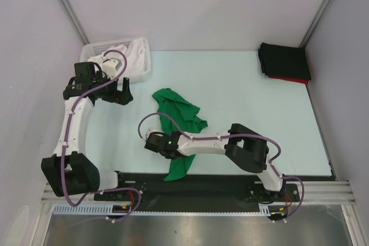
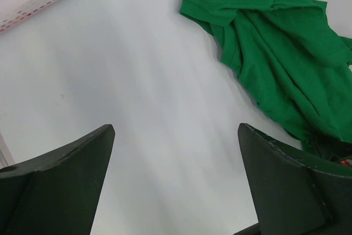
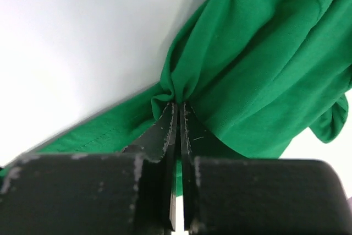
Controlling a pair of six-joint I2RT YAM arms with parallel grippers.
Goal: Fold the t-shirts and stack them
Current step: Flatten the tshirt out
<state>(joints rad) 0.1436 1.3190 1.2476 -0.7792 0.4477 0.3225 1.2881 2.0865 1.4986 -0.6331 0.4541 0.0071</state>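
Pinching a fold of the crumpled green t-shirt (image 1: 179, 110) at mid-surface, the right end effector (image 1: 153, 143) is clenched on cloth while the left end effector (image 1: 122, 94) hangs released. The black t-shirt (image 1: 283, 60) and red t-shirt (image 1: 288, 79) lie stacked far right; the white t-shirt (image 1: 137, 55) remains in the basket (image 1: 95, 47).

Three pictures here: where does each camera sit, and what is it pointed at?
Top external: above and behind the arms, looking down on the table, left arm, right arm, green t-shirt and basket.
Left wrist: on the left arm, looking down past the open left gripper at table and green t-shirt.
Right wrist: on the right arm, close on the right gripper pinching green cloth.
All three share the green t-shirt.
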